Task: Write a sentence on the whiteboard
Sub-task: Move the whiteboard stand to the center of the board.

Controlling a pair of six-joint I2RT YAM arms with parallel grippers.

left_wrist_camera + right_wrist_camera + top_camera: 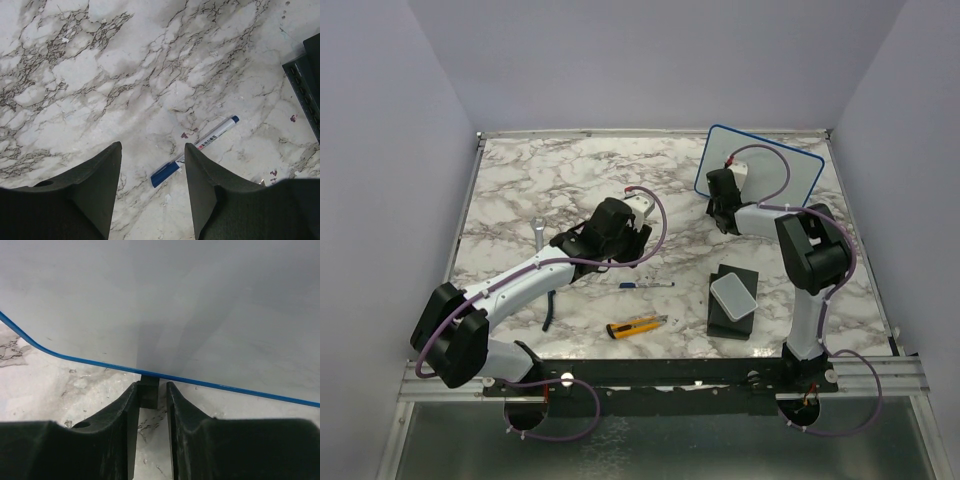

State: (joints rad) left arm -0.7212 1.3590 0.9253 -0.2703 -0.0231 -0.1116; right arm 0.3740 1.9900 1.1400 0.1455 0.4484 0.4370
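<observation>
Well short of the whiteboard [798, 172] and off to its left, the left gripper [152, 146] hangs over the marble surface [75, 65], jaws spread and empty above the blue-capped marker [215, 134], seemingly lined up to take it. At the whiteboard's lower edge the right gripper [151, 385] sets its jaws narrowly either side of a small black foot [148, 394], probably to steady the board, though I cannot tell if they press it. The whiteboard itself stands propped at the surface's far right, blank, the sentence not begun.
</observation>
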